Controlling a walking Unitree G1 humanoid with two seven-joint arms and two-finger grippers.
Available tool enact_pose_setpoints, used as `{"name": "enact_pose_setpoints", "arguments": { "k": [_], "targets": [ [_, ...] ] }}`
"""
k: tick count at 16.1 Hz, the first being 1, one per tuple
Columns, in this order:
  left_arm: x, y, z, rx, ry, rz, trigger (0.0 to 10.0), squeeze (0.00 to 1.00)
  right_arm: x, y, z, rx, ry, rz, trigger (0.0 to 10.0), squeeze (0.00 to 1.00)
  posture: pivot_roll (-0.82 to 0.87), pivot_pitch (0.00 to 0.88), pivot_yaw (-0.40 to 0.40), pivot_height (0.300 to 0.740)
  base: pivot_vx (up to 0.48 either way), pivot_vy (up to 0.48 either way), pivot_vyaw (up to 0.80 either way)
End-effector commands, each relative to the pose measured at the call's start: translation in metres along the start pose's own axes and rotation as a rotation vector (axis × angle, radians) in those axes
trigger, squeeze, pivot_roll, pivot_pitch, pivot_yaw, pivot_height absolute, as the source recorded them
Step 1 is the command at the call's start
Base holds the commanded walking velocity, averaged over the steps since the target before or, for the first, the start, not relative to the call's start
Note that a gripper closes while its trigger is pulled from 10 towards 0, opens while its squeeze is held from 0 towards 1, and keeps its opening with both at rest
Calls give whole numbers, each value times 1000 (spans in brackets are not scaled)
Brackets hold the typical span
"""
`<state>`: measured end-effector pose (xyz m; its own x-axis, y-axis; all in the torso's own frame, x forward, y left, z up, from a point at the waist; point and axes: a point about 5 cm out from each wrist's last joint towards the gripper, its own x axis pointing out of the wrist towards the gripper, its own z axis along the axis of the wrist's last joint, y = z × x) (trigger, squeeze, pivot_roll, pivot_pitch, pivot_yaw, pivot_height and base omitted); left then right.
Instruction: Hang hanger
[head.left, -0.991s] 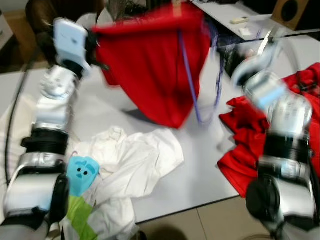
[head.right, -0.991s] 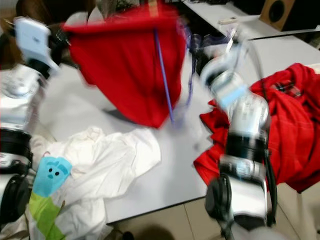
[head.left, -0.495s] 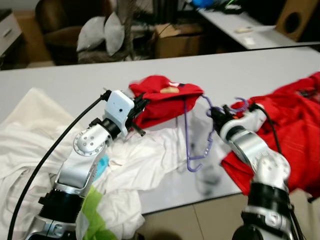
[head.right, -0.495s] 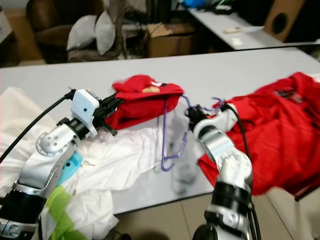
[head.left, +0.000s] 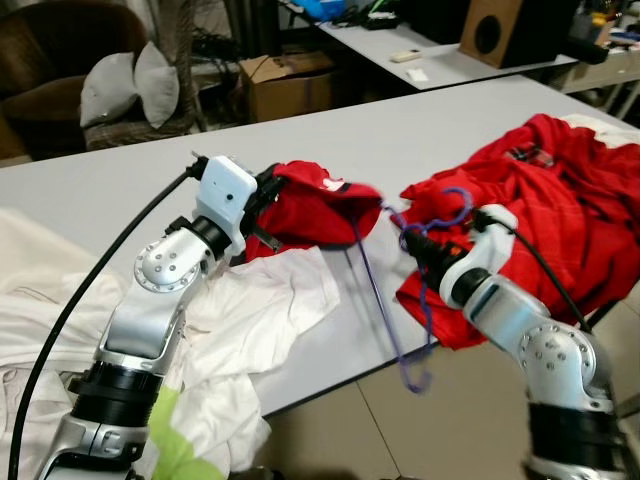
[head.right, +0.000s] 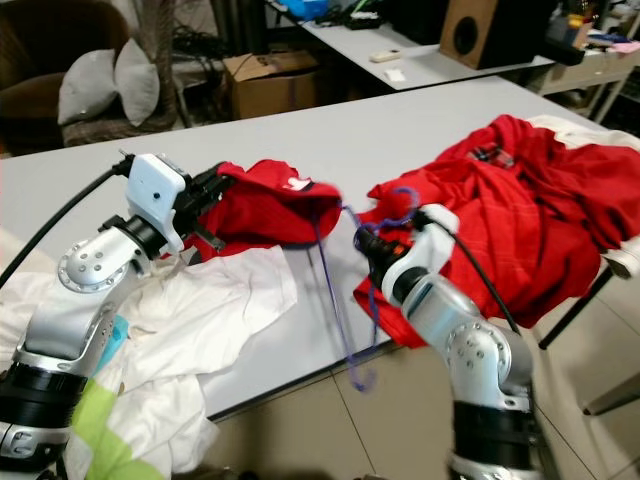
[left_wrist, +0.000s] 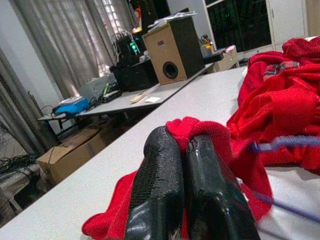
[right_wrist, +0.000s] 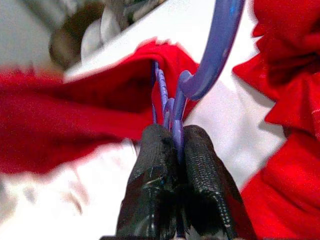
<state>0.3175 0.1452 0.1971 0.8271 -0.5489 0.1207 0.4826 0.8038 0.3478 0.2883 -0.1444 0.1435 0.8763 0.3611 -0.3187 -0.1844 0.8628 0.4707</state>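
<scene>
A purple plastic hanger (head.left: 392, 300) hangs off the table's front edge, one end tucked inside a red garment (head.left: 310, 205). My right gripper (right_wrist: 171, 150) is shut on the hanger near its hook (head.left: 447, 208). My left gripper (left_wrist: 186, 155) is shut on a fold of the red garment (left_wrist: 200, 132), holding it just above the grey table (head.left: 300, 130). The garment's far side is bunched up and partly hidden behind my left wrist (head.left: 222, 195).
A big pile of red clothes (head.left: 540, 190) lies on the table's right end. White clothes (head.left: 250, 310) spread over the left front. Behind the table stand a cardboard box (head.left: 285, 85), a chair with cushions (head.left: 120, 85) and a desk with a speaker (head.left: 497, 30).
The camera view has shifted a lot. The red garment has come down from high in the air to just above the table, and the hanger now dangles past the front edge.
</scene>
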Motion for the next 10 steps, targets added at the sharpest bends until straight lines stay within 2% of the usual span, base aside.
{"name": "enact_pose_setpoints", "arguments": {
  "k": [1, 2, 3, 5, 6, 8, 10],
  "targets": [
    [0, 6, 12, 23, -36, 1, 0, 0, 0, 2, -2, -108, 14, 1, 10000, 0, -57, 0, 47, 740, 0, 0, 0],
    [0, 5, 13, 20, -42, -5, 0, 0, 1, 1, -3, -137, 17, -3, 10000, 0, -57, 0, 47, 740, 0, 0, 0],
    [-1, 4, 14, 9, -55, -21, 0, 0, 6, -2, -4, -209, 17, -10, 10000, 0, -60, 0, 51, 740, 0, 0, 0],
    [-1, 2, 14, -2, -61, -54, 0, 0, 19, -5, -6, -269, 12, -16, 10000, 0, -58, 0, 51, 740, 0, 0, 0],
    [0, 2, 14, -4, -62, -57, 0, 0, 20, -5, -6, -268, 11, -14, 10000, 0, -58, 0, 51, 740, 0, 0, 0],
    [-1, 0, 15, -4, -54, -79, 0, 0, 28, -4, 5, -258, -60, -20, 10000, 0, -52, 0, 48, 740, 0, 0, 0],
    [-3, 2, 15, 3, -43, -81, 0, 0, 31, 1, 13, -289, -101, 3, 10000, 0, -49, 0, 43, 740, 0, 0, 0]
  ]
}}
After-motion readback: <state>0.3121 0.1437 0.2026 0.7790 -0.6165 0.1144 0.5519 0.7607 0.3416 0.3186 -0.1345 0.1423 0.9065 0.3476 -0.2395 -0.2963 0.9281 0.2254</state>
